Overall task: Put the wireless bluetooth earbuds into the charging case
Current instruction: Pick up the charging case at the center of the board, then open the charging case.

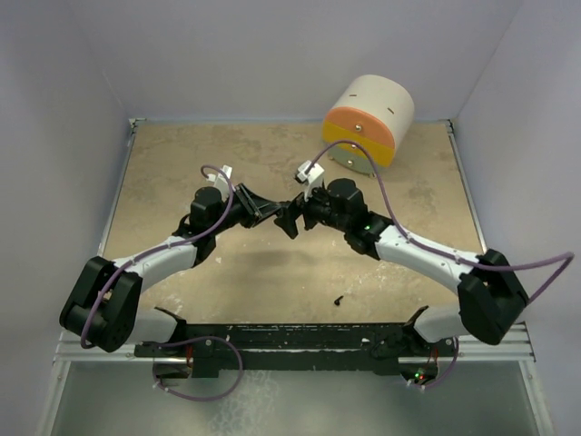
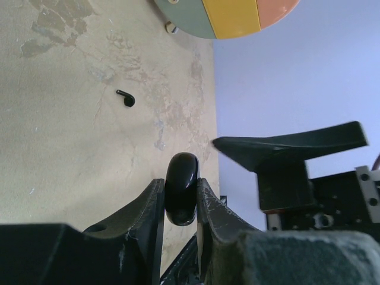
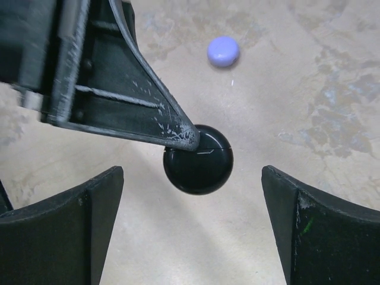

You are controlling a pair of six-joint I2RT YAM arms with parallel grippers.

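My left gripper point(image 1: 270, 213) point(image 2: 181, 183) is shut on a glossy black round charging case point(image 2: 181, 190), closed, held edge-on above the table. The case also shows in the right wrist view point(image 3: 199, 159), with a left fingertip point(image 3: 178, 133) across its top. My right gripper point(image 1: 292, 221) point(image 3: 191, 172) is open, its jaws wide apart on either side of the case without touching it. The black earbud point(image 1: 338, 299) point(image 2: 125, 98) lies loose on the table. A tiny pale bit point(image 2: 171, 27), one of the cylinder's small metal feet, shows at its base.
A cream cylinder point(image 1: 368, 118) with an orange, yellow and grey-green end face point(image 2: 237, 15) lies on its side at the back right. A pale lilac round puck point(image 3: 223, 51) sits on the tan table point(image 1: 182, 173). Grey walls enclose the table on three sides.
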